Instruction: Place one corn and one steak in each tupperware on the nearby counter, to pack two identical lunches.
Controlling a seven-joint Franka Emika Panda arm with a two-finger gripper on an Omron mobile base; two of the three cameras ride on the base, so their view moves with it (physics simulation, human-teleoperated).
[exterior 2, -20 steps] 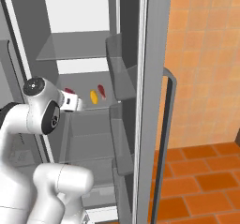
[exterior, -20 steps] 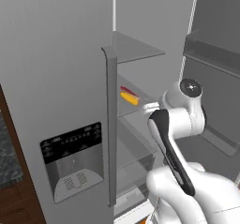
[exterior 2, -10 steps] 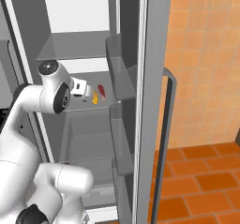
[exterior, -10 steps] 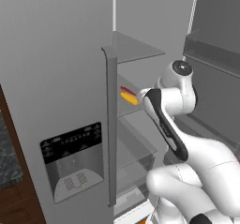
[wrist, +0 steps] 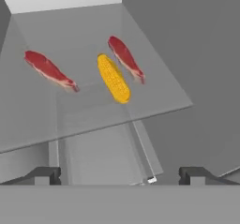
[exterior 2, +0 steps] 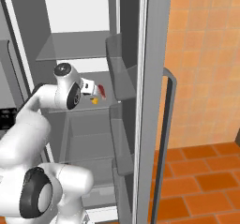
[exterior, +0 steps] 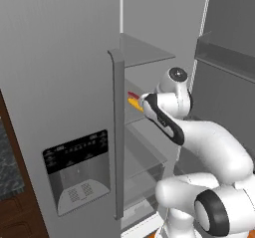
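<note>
One yellow corn point(wrist: 113, 79) lies on a glass fridge shelf point(wrist: 154, 96) between two dark-red steaks, one to its left point(wrist: 49, 70) and one close on its right point(wrist: 125, 58). My gripper point(wrist: 120, 175) is open and empty, short of the shelf's front edge, with the corn straight ahead. From the left base view the corn point(exterior: 133, 103) and a steak point(exterior: 132, 95) peek out just past my hand. In the right base view the gripper point(exterior 2: 90, 87) sits beside a steak point(exterior 2: 101, 92) and the corn point(exterior 2: 94, 100). The tupperware is out of view.
The fridge stands open, with its left door point(exterior: 60, 107) and handle point(exterior: 118, 132) close beside my arm, and the right door with shelf bins point(exterior 2: 123, 78) on the other side. A clear drawer point(wrist: 101, 148) sits below the shelf. A strip of dark counter point(exterior: 7, 167) shows far left.
My arm has stretched up and forward into the fridge, bringing the hand close to the shelf with the food. The jaws stayed open. The food has not moved.
</note>
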